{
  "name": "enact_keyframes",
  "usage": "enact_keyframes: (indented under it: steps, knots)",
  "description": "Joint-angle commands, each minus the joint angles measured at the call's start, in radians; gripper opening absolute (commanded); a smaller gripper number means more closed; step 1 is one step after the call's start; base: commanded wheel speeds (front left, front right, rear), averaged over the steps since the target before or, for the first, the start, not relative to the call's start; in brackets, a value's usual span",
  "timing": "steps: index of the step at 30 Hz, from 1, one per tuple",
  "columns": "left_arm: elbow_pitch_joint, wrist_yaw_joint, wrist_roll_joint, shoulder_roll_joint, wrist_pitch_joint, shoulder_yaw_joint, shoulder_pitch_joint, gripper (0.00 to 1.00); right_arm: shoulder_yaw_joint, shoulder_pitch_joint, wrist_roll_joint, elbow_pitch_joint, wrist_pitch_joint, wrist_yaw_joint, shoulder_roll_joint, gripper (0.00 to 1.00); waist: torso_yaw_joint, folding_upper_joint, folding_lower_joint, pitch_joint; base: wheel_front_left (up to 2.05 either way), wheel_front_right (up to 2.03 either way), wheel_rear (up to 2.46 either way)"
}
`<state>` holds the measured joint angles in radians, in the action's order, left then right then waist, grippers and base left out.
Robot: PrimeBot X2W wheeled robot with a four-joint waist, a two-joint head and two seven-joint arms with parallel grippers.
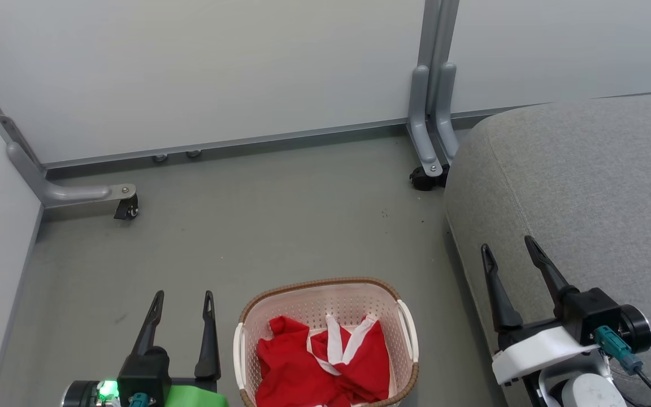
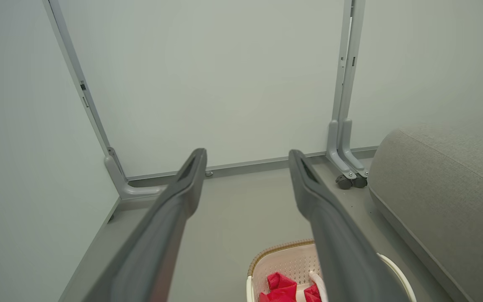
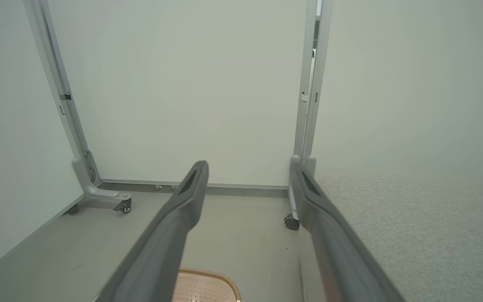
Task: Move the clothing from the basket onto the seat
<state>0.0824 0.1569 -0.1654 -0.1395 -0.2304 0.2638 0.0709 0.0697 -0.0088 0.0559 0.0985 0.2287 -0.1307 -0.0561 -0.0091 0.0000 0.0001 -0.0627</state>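
The red clothing [image 1: 320, 362] with white trim lies crumpled inside the cream perforated basket [image 1: 325, 287], which stands on the floor at the bottom middle of the head view. The left wrist view catches the basket [image 2: 283, 262] and a bit of the clothing [image 2: 281, 285] low down. The grey seat [image 1: 580, 181] fills the right side. My left gripper [image 1: 184, 298] hangs open left of the basket, nothing between its fingers. My right gripper [image 1: 509, 246] stands open over the seat's front edge, also holding nothing. In the right wrist view the basket's rim [image 3: 214, 277] and the seat [image 3: 413, 226] show.
Pale partition panels on grey feet with castors [image 1: 126, 210] [image 1: 426, 180] close off the back and the left. Grey floor [image 1: 280, 215] lies open between the panels, the basket and the seat.
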Motion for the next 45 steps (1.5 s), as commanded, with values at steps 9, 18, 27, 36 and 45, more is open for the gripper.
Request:
enact_keyframes:
  steps: [9, 18, 27, 36, 45]
  knots:
    - [0.001, -0.064, 0.049, 0.023, -0.021, -0.031, 0.024, 1.0, -0.013, 0.012, -0.04, -0.014, 0.024, 0.0, 0.003, 1.0, -0.002, 0.0, -0.0001, -0.004, 0.0, 0.0, 0.0]
    - [0.018, -0.189, 0.002, 0.083, -0.037, -0.164, 0.052, 1.0, 0.007, 0.025, 0.039, 0.008, 0.039, 0.0, 0.005, 1.0, 0.001, 0.0, -0.0001, -0.01, 0.0, 0.0, 0.0]
    - [0.104, -0.244, -0.078, 0.088, -0.034, -0.181, 0.053, 1.0, 0.033, 0.025, 0.253, 0.078, 0.037, 0.0, 0.005, 1.0, -0.001, 0.0, -0.0001, -0.008, 0.0, 0.0, 0.0]
    - [0.151, -0.253, -0.111, 0.088, -0.034, -0.184, 0.038, 1.0, 0.047, 0.015, 0.281, 0.094, 0.037, 0.0, 0.003, 1.0, -0.002, 0.0, -0.0001, -0.014, 0.0, 0.0, 0.0]
    - [0.191, -0.256, -0.09, 0.088, -0.034, -0.163, 0.029, 1.0, 0.05, 0.026, 0.282, 0.085, 0.037, 0.0, 0.001, 1.0, 0.006, 0.0, -0.0001, -0.009, 0.0, 0.0, 0.0]
